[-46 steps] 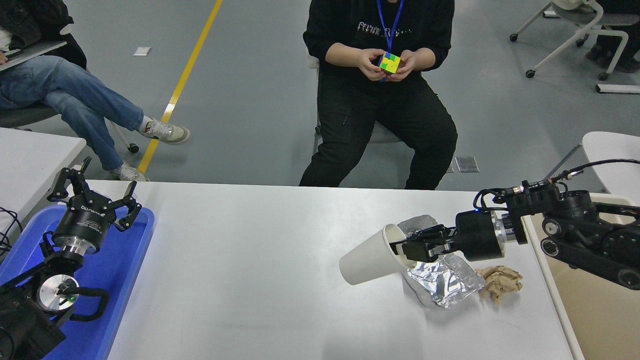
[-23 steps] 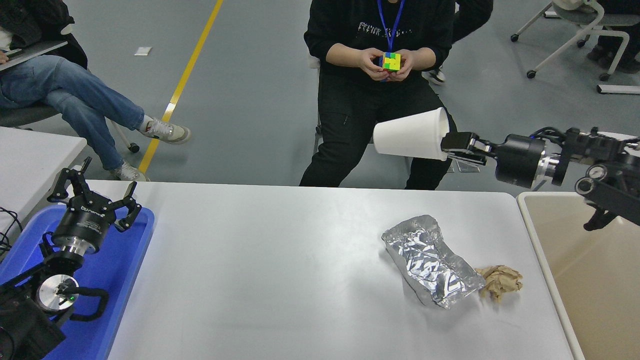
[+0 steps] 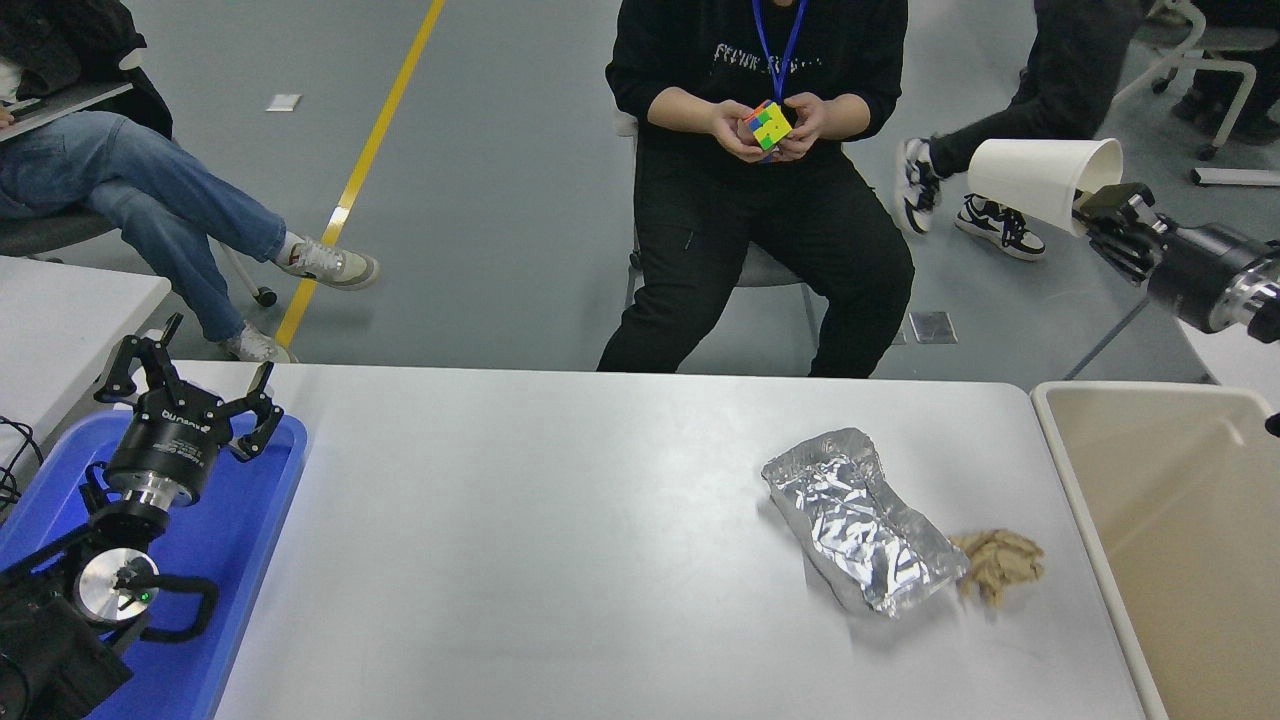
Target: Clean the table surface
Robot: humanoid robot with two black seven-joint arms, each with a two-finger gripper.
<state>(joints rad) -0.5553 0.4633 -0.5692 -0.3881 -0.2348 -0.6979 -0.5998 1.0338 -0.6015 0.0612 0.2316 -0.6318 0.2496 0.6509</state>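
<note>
The white table surface (image 3: 520, 560) spans the middle of the head view. A crumpled silver foil bag (image 3: 860, 520) lies on its right part, with a brown paper wad (image 3: 998, 566) touching its lower right end. High at the upper right, my right gripper (image 3: 1095, 212) is shut on the rim of a white paper cup (image 3: 1040, 180), which hangs on its side well above the table's far right corner. My left gripper (image 3: 185, 385) is parked open over the blue tray (image 3: 250, 540) at the lower left.
A beige bin (image 3: 1170, 520) stands against the table's right edge. One person sits at the far side turning a colour cube (image 3: 768, 125). Another person's legs are at the upper left, and shoes show behind the cup. A second white table (image 3: 60, 310) is at the left.
My right arm lifted the cup off the table beside the foil bag, then carried it up and to the right. The left arm has not moved.
</note>
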